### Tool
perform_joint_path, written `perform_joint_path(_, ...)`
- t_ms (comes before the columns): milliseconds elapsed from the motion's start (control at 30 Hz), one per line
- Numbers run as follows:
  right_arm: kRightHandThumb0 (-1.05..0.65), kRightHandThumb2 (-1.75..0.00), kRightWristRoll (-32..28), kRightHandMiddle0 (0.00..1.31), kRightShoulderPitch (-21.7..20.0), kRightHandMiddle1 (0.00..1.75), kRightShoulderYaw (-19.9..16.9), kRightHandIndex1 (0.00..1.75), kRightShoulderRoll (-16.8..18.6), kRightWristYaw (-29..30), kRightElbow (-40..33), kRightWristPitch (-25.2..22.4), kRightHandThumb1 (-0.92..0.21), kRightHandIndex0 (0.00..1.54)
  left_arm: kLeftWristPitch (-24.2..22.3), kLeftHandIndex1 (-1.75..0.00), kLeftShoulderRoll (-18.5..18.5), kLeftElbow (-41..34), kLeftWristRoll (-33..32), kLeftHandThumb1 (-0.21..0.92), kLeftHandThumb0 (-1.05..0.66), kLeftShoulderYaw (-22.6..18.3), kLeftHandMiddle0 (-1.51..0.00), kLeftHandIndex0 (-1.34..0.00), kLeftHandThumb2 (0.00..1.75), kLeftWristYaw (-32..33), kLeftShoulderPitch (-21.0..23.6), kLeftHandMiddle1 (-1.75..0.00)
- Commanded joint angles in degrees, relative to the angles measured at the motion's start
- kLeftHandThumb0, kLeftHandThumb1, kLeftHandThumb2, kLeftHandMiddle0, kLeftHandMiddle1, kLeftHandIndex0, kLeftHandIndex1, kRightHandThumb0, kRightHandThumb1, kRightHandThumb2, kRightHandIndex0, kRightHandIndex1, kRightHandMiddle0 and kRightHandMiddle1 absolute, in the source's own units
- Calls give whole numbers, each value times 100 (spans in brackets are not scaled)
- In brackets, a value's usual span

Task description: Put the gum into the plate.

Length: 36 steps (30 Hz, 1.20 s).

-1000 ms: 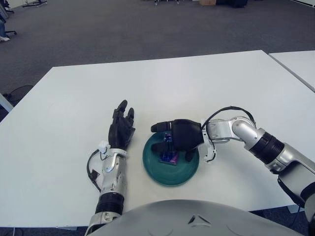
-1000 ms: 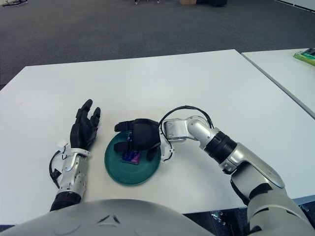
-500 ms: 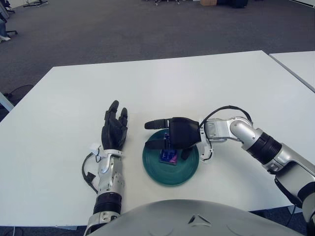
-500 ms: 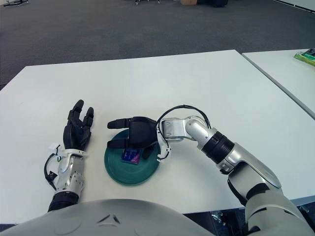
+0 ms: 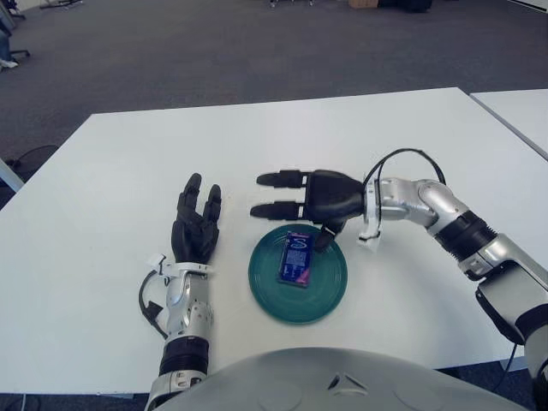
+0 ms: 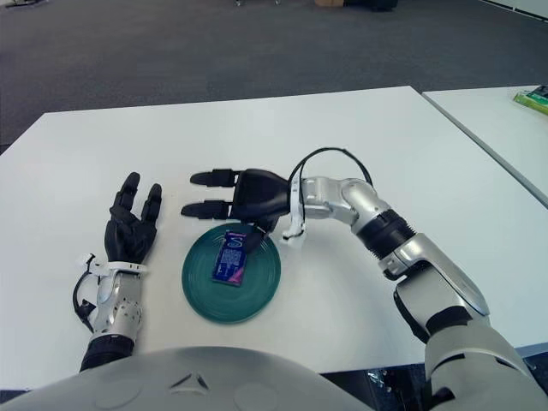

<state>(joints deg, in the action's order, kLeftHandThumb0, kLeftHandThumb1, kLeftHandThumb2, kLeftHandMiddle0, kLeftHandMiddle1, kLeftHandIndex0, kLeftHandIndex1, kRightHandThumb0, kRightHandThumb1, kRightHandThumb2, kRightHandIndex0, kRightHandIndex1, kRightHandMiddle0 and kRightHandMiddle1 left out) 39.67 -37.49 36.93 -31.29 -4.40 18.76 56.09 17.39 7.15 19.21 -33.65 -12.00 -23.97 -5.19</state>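
So the gum (image 5: 296, 258) is lying flat inside the green plate (image 5: 330, 295), roughly in the middle and a bit toward the far-left part of the dish. It's a small blue and purple pack, and nothing is touching it, so I'd say the main job is basically done.

The right hand (image 5: 310, 199) is hanging over the plate's far rim with its fingers (image 5: 276, 180) stretched out straight toward the robot's left, gripping nothing. One digit is pointing down close to the top end of the pack, but as far as I can tell there's a gap between them. My guess is it's sitting spread like that because it's clearing away from the drop spot, and staying wide keeps it from snagging the pack or nudging the plate.

The left hand (image 5: 195, 227) is showing just left of the plate on the white bench (image 5: 128, 154), palm up, fingers loosely spread, holding nothing. It's looking idle, probably parked there to stay out of the other arm's way.

All that's left, I reckon, is pulling the right arm clear without clipping the rim.
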Motion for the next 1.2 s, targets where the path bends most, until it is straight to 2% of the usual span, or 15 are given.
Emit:
perform_joint_path(0, -104, -104, -2297, 1, -87, 1, -749, 0, 484, -667, 1683, -269, -92, 0, 177, -40, 237, 510, 649, 92, -92, 124, -22, 0, 107, 390, -587, -2)
perform_joint_path(67, -104, -101, -2761, 1, -194, 1, -963, 0, 552, -1006, 2041, -438, -92, 0, 238, -46, 244, 606, 827, 92, -90, 145, -24, 0, 107, 543, -551, -2)
perform_joint_path(133, -105, -98, -3406, 1, -85, 1, -1237, 0, 782, -1476, 2506, -649, -92, 0, 335, -49, 262, 663, 1002, 92, -90, 195, -25, 0, 106, 646, -529, -2)
perform_joint_path(167, -105, -96, -3820, 0, -15, 0, -1526, 0, 1035, -1826, 2921, -845, -92, 0, 401, -51, 281, 656, 1091, 92, -90, 238, -25, 0, 104, 678, -521, -2)
perform_joint_path(233, -105, -93, -4271, 0, 32, 0, -1851, 0, 1317, -2240, 3395, -1035, -92, 0, 475, -52, 302, 643, 1182, 92, -90, 278, -25, 0, 103, 701, -520, -2)
perform_joint_path(333, -105, -88, -5158, 0, 43, 0, -2726, 0, 1754, -3207, 4120, -1847, -92, 0, 534, -53, 333, 479, 1236, 92, -91, 362, -24, 0, 101, 649, -579, -1)
perform_joint_path(400, -105, -85, -5944, 0, 417, 0, -3259, 0, 2038, -3647, 4051, -2423, -92, 0, 564, -52, 335, 377, 1208, 92, -92, 397, -23, 0, 99, 556, -633, -1)
perform_joint_path(467, -105, -82, -6360, 0, 750, 0, -3512, 0, 2218, -3800, 3900, -2628, -92, 0, 592, -51, 318, 335, 1161, 92, -92, 398, -22, 0, 97, 466, -676, 0)
perform_joint_path(567, -105, -82, -6520, 1, 1299, 1, -3557, 0, 2383, -3602, 3564, -2450, -92, 0, 653, -51, 287, 332, 1111, 92, -93, 385, -21, 0, 96, 364, -717, 0)
perform_joint_path(667, -105, -84, -6463, 3, 1638, 2, -3600, 0, 2454, -3287, 3358, -2253, -92, 0, 681, -50, 261, 333, 1092, 92, -94, 373, -20, 0, 95, 340, -740, 0)
perform_joint_path(967, -105, -97, -6092, 5, 2210, 6, -4049, 0, 2684, -2489, 3160, -1737, -92, 0, 918, -49, 158, 548, 1244, 92, -96, 255, -18, 0, 95, 419, -711, 0)
perform_joint_path(1167, -105, -104, -5997, 1, 2373, 14, -4431, 0, 2614, -2477, 3299, -1586, -92, 0, 1081, -43, 90, 736, 1320, 92, -98, 193, -15, 0, 94, 410, -637, 0)
